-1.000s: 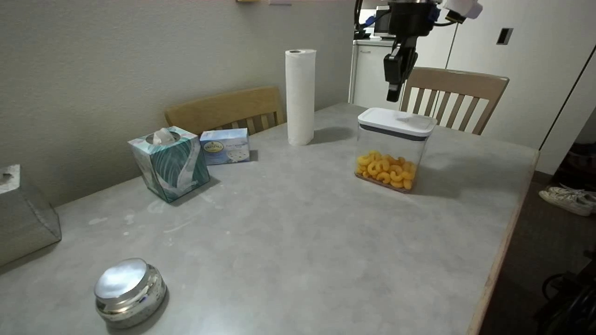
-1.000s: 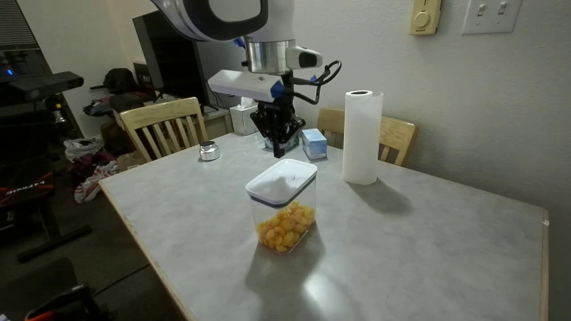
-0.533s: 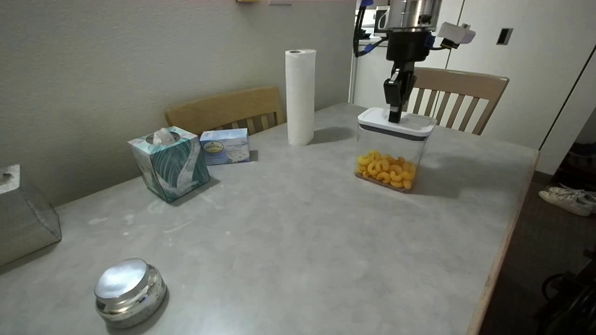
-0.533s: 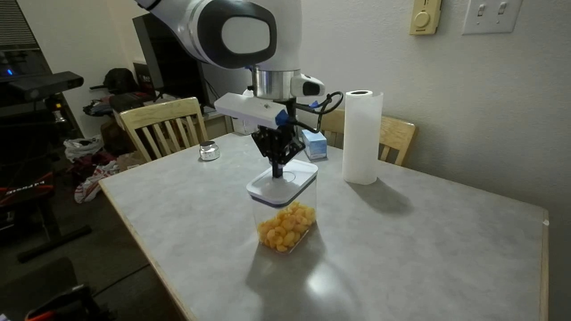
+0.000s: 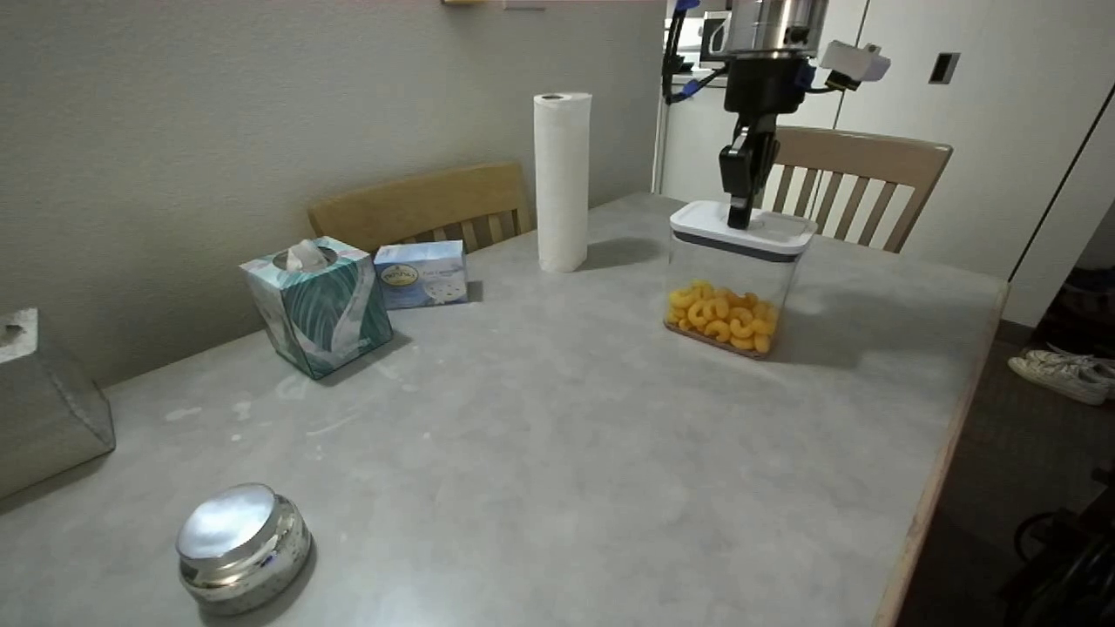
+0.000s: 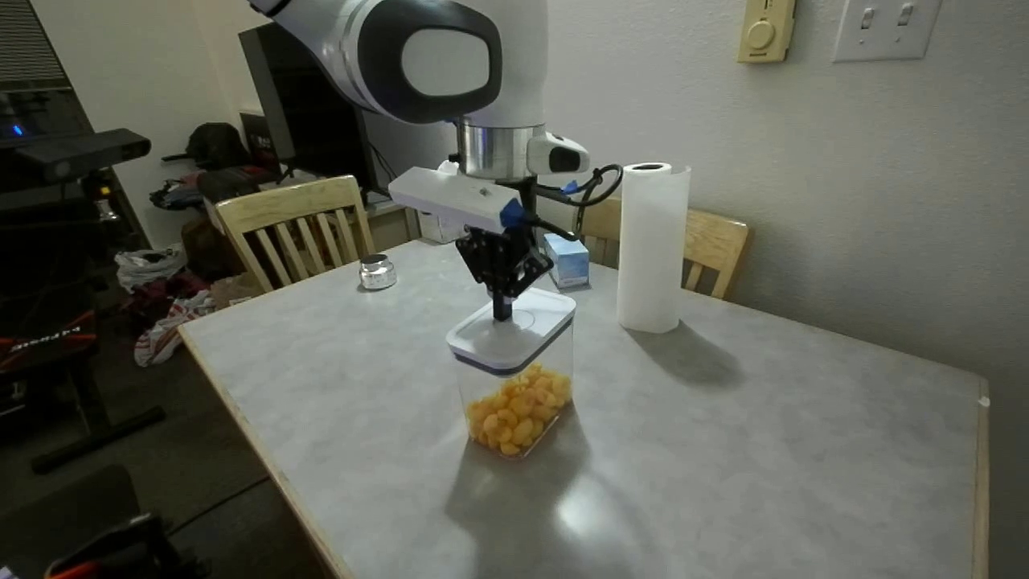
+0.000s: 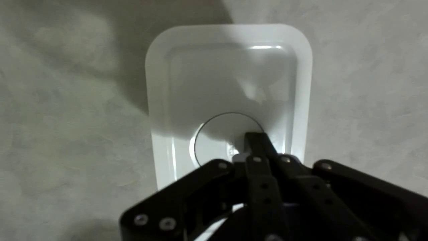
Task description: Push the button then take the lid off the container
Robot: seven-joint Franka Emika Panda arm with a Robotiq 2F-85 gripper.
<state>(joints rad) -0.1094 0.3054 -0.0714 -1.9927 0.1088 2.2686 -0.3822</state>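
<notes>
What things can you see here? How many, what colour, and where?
Table: 1, grey, beside the wall.
Container: 1, clear, tabletop.
Snacks: lots, yellow-orange, inside the container.
Lid: 1, white, on the container.
Button: 1, white, in the lid.
Paper towel roll: 1, white, tabletop.
Tissue box: 1, teal and white, tabletop.
Small box: 1, light blue, beside the tissue box.
Plain box: 1, grey, tabletop.
Jar: 1, silver, tabletop.
Chairs: 2 per exterior view, brown, at the table.
Screen: 1, black, beyond the table.
Switch plate: 1, white, on the wall.
Shoes: count unclear, white, on the floor.
Clutter: uncountable, mixed colours, floor.
Arm: 1, white and black, above the table.
Gripper: 1, black, at the button.
</notes>
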